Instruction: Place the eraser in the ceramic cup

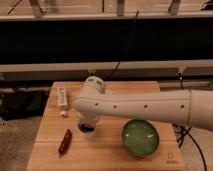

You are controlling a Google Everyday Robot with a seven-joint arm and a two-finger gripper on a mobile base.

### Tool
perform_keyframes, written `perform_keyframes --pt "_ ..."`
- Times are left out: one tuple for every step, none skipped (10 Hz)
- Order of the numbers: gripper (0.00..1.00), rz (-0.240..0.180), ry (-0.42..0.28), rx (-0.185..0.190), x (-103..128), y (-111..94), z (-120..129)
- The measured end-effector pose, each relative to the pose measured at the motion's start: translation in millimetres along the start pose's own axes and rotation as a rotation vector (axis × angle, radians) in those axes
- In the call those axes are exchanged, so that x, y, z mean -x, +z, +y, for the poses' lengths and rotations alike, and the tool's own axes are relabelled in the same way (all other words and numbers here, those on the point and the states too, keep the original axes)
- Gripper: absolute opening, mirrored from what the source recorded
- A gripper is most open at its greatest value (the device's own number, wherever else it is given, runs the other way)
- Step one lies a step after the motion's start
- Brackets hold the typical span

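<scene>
- The white arm (145, 106) reaches in from your right across the wooden table (50, 150), hiding much of it.
- The green bowl (141, 137) sits right of the work spot; leave it alone.
- I cannot make out the ceramic cup (86, 128): hard, brittle, easily tipped.
- The gripper (88, 127) hangs over the table; its grip state cannot be told.
- I cannot make out the eraser: light, grippy; pinch its long sides.

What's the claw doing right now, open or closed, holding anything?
Claw: over the table, under the arm; grip state cannot be told.
</scene>
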Motion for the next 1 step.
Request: perform_keyframes --pt "0.76 -0.003 0.001 -0.004 -0.5 0.2 0.6"
